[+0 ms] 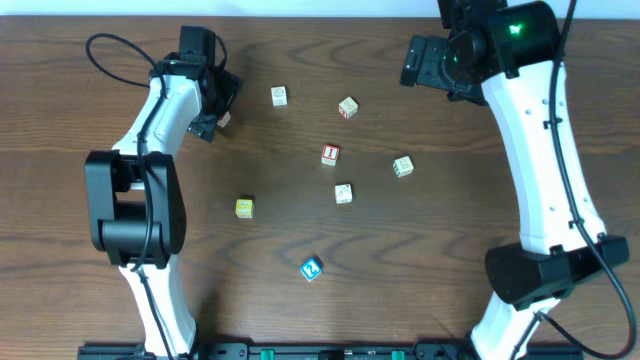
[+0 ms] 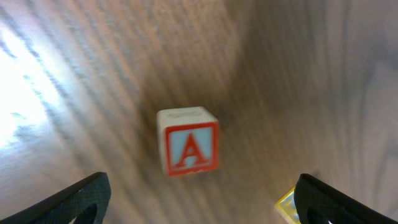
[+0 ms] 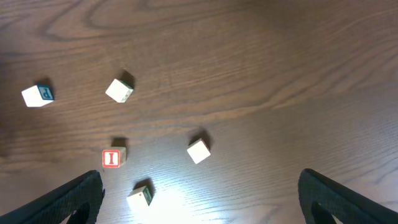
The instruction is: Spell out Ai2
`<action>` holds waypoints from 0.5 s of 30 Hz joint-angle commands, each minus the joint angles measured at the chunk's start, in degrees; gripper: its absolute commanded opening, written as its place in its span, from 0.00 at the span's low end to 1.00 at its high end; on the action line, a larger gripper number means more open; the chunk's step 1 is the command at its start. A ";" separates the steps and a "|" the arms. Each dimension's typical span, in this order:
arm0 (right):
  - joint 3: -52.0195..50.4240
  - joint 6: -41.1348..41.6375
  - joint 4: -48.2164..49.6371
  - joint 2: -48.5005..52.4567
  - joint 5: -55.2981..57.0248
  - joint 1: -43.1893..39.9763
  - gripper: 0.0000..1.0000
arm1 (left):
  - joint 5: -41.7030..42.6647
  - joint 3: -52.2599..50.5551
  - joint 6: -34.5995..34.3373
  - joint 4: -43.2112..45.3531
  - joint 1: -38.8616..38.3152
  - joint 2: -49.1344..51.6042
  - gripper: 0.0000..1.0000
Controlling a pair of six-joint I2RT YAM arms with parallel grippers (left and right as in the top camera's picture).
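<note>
Zero of three letters are lined up as far as I can see: nothing reads Ai2 anywhere on the table (image 1: 300,320), and the blocks are scattered. Reference = the red I block (image 1: 330,154):

- 2 block (image 1: 311,267): blue, well apart from the I block on the arm-base side and a touch left, number face up
- A block (image 2: 189,142): only readable in the left wrist view. Cream cube with a red frame and a red A on pale blue, letter face toward the camera, sitting on the wood. The view is blurred and the edges are soft. I can't pin it in the overhead for sure; presumably it's far left of the I block, where the left arm is
- I block itself: red I on white in a red frame, face up, standing alone with nothing touching it

Left gripper (image 2: 202,190): fingers spread wide and holding nothing, with the A block ahead of the gap and untouched. Right gripper (image 3: 200,180): also spread wide and empty, hovering on the far-right side of the I block, which sits low left in its view.

A yellow block (image 1: 244,207) sits left of the I block and a bit toward the bases; it's not needed.

Judgement: the step in hand is the A pickup. Left to do: grab A, place it, then bring I and 2 into a row beside it. A likely needs its letter face turned up to read from above
</note>
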 commanded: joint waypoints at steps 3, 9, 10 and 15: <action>0.39 -1.49 -0.35 0.26 1.09 -0.09 0.99 | -0.83 -0.39 -3.96 2.69 -0.35 3.08 0.92; 0.39 -1.49 -0.74 0.26 1.07 -0.07 0.99 | -1.14 -0.39 -3.93 3.39 -0.35 3.91 0.81; 0.39 -1.49 -0.83 0.26 1.07 -0.07 0.99 | -1.18 -0.39 -3.91 3.39 -0.35 3.91 0.76; 0.39 -1.46 -1.22 0.26 1.07 -0.07 0.99 | -1.36 -0.39 -3.91 3.39 -0.35 3.91 0.62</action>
